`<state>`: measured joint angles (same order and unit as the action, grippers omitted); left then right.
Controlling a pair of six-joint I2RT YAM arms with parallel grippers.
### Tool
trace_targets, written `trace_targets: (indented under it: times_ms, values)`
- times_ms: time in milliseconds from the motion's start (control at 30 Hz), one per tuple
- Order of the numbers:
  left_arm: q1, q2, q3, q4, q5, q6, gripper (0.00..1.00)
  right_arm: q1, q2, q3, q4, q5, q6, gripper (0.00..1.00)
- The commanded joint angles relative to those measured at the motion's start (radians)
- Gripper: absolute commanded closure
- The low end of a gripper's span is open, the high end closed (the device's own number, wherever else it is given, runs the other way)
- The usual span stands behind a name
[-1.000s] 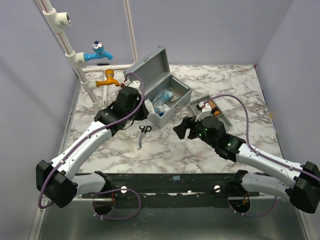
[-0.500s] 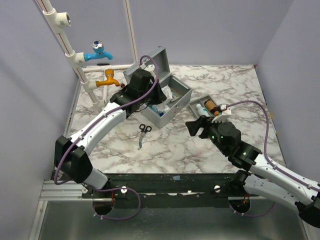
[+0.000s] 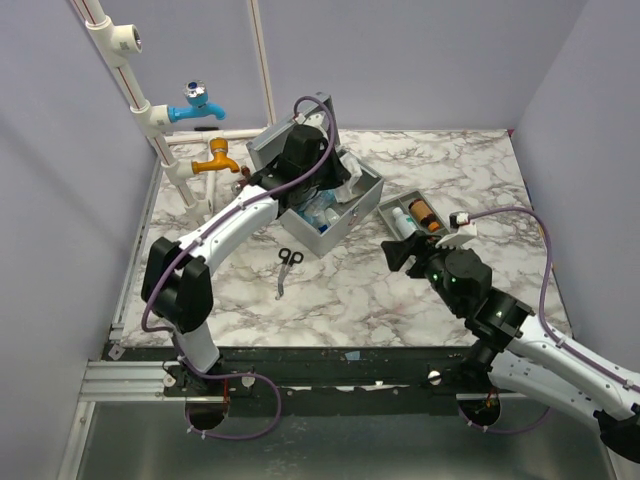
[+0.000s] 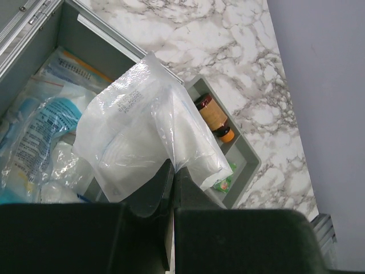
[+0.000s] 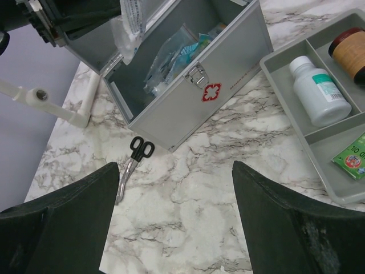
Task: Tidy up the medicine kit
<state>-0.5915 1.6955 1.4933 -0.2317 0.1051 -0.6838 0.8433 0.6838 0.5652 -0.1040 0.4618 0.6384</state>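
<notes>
Two fingers of the left gripper pinch a clear plastic bag. That arm just swung over the open grey metal medicine kit box, mid-table, so the bag can likely drop in. The right gripper waits wide open, holding nothing.

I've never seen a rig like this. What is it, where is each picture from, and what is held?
Two robot arms are bolted at a marble table's near edge. The wide picture is from a fixed camera above and behind them; the other two are from a camera on each wrist, with that arm's own dark fingers at the bottom. On the table: the open grey medicine kit, its tray beside it with a white bottle, a brown bottle and a green packet, and scissors. The left arm's fingers are shut on a clear plastic packet over the kit; the right arm's fingers are open, empty.
</notes>
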Motion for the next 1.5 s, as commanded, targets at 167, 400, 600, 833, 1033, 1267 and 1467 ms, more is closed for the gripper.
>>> trace_targets:
  times_ms: [167, 400, 600, 833, 1033, 1267, 1467]
  values:
    - [-0.005, 0.149, 0.123, 0.064, -0.169, -0.078, 1.00, 0.000, -0.003, -0.023, -0.010, 0.084, 0.010, 0.16]
    - [-0.006, 0.265, 0.188, 0.072, -0.269, -0.078, 1.00, 0.000, 0.000, -0.034, -0.013, 0.089, 0.020, 0.16]
    - [-0.007, 0.354, 0.247, 0.052, -0.295, -0.104, 1.00, 0.000, 0.010, -0.050, -0.014, 0.095, 0.026, 0.15]
    - [-0.007, 0.443, 0.281, 0.039, -0.286, -0.137, 1.00, 0.001, 0.026, -0.057, -0.013, 0.095, 0.033, 0.14]
    - [-0.005, 0.494, 0.290, 0.023, -0.267, -0.162, 0.95, 0.000, 0.046, -0.066, -0.007, 0.097, 0.036, 0.13]
    - [-0.006, 0.459, 0.258, 0.028, -0.246, -0.157, 0.66, 0.000, 0.064, -0.066, -0.003, 0.086, 0.039, 0.13]
    - [-0.013, 0.352, 0.155, 0.071, -0.226, -0.114, 0.52, 0.000, 0.058, -0.058, -0.006, 0.080, 0.037, 0.13]
